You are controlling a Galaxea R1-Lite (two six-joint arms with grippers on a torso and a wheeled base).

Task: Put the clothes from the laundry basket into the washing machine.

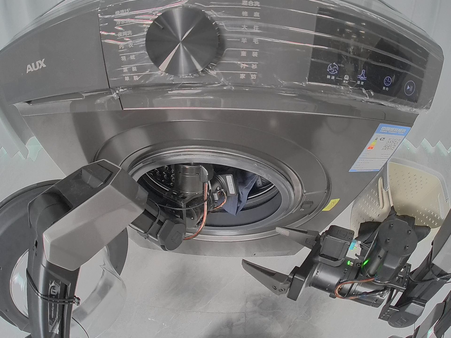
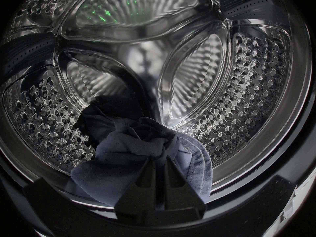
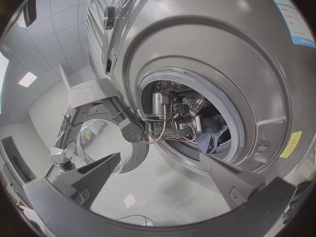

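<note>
While left tool clamps blue cloth, sticker on washing machine

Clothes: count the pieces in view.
1. A blue garment lies in the drum, pinched by the left gripper. The basket is partly hidden, so more may lie there.

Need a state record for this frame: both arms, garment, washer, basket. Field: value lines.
left end effector: inside the perforated steel drum, shut on the dark blue cloth garment
right end effector: open, empty, in front of the washer, below its opening
garment: bunched, low in the drum near the opening
washer: grey front-loading washing machine, round glass door swung open on the robot's left
basket: cream perforated plastic laundry basket, right of the washer, behind the right arm
</note>
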